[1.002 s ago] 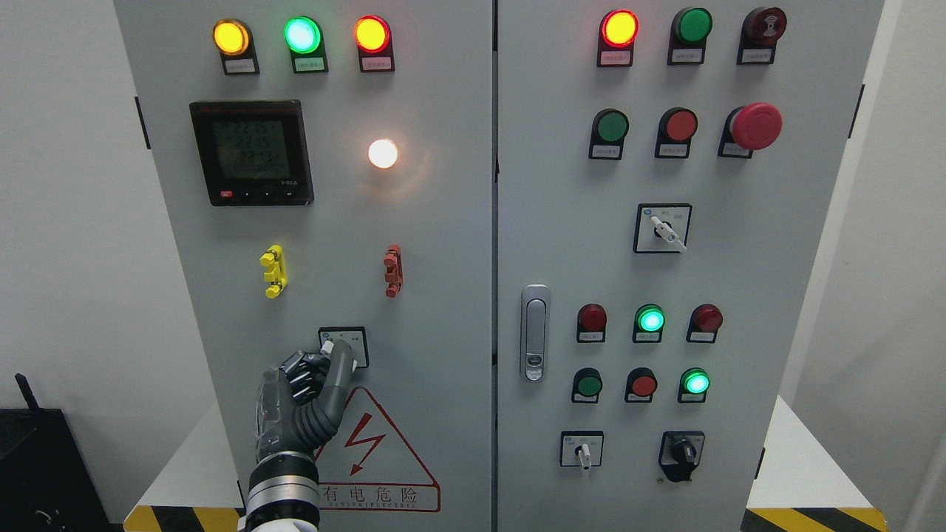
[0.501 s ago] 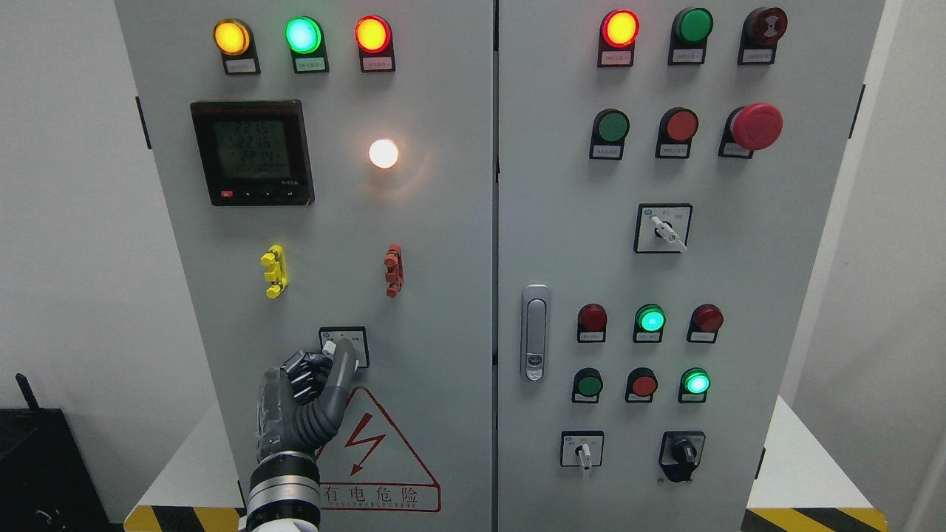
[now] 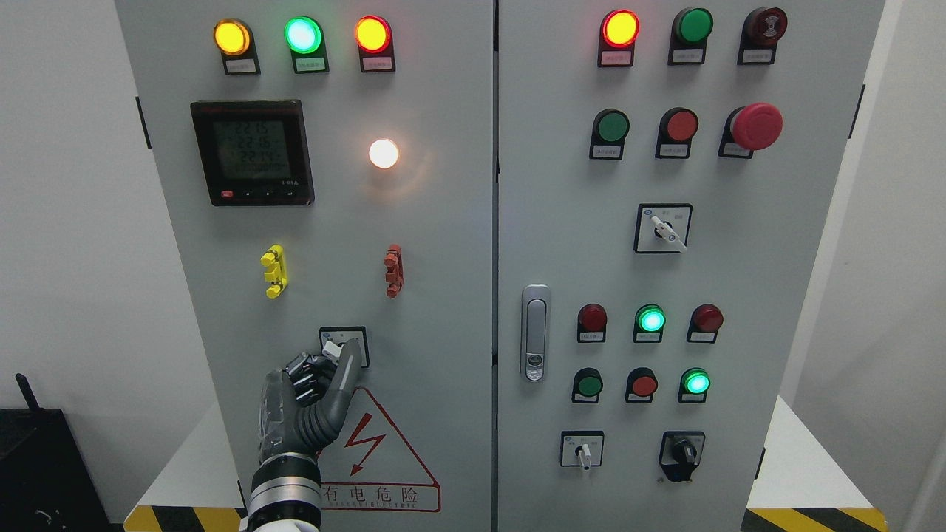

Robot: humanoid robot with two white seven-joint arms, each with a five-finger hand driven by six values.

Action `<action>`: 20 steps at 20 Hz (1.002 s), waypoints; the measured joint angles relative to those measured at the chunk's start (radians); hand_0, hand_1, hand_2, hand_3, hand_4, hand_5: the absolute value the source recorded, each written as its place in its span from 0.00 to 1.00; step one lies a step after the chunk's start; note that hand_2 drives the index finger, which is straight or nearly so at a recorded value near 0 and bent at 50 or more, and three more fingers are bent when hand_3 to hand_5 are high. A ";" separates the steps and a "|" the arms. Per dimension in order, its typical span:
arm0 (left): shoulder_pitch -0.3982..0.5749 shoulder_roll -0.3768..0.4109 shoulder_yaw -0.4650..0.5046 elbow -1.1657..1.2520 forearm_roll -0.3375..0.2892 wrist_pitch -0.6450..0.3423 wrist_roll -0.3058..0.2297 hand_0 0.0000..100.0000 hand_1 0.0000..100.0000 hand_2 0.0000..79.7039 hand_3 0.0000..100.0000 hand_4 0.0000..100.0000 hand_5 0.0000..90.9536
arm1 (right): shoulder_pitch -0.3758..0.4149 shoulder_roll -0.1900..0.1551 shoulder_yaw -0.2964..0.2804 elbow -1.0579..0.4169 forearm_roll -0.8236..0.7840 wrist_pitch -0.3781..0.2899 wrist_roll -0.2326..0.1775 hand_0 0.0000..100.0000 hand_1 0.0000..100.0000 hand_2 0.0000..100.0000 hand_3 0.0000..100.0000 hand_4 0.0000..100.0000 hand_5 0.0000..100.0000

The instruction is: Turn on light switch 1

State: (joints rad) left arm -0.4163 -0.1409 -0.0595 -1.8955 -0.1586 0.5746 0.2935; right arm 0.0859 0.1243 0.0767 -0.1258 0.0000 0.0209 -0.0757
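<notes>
Light switch 1 is a small rotary selector (image 3: 332,346) with a white lever on a black-framed plate, low on the left cabinet door (image 3: 443,244). My left hand (image 3: 334,358) comes up from the bottom edge. Its thumb (image 3: 350,356) lies against the right side of the lever, and its curled fingers (image 3: 304,372) sit below and left of it, pinching the lever. The hand hides much of the plate. The white lamp (image 3: 383,154) above it glows. My right hand is out of view.
A yellow clip (image 3: 273,271) and a red clip (image 3: 393,271) sit above the switch, and a meter display (image 3: 252,152) higher up. A red warning triangle (image 3: 369,443) lies under the hand. The right door carries a handle (image 3: 534,332) and several buttons and selectors.
The thumb has slid slightly right and up across the switch plate, uncovering more of the white lever. The wrist has barely moved. The white lamp stays lit throughout.
</notes>
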 measured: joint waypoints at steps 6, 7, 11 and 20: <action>0.011 0.000 -0.001 -0.004 0.000 0.001 0.000 0.20 0.48 0.83 1.00 0.98 0.98 | 0.000 0.000 0.000 0.000 0.000 0.000 0.000 0.00 0.00 0.00 0.00 0.00 0.00; 0.013 -0.001 -0.001 -0.005 0.000 -0.002 0.000 0.20 0.48 0.83 1.00 0.98 0.98 | 0.000 0.000 0.000 0.000 0.000 0.000 0.000 0.00 0.00 0.00 0.00 0.00 0.00; 0.030 -0.001 -0.001 -0.014 0.001 -0.014 0.000 0.17 0.47 0.83 1.00 0.98 0.98 | 0.000 0.000 0.000 0.000 0.000 0.000 0.000 0.00 0.00 0.00 0.00 0.00 0.00; 0.099 0.001 -0.002 -0.034 0.010 -0.135 0.000 0.11 0.43 0.84 1.00 0.98 0.98 | 0.000 0.000 0.000 0.000 0.000 0.000 0.000 0.00 0.00 0.00 0.00 0.00 0.00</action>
State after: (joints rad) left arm -0.3175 -0.1399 -0.0611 -1.9293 -0.1483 0.4401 0.2934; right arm 0.0859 0.1243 0.0767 -0.1258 0.0000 0.0210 -0.0757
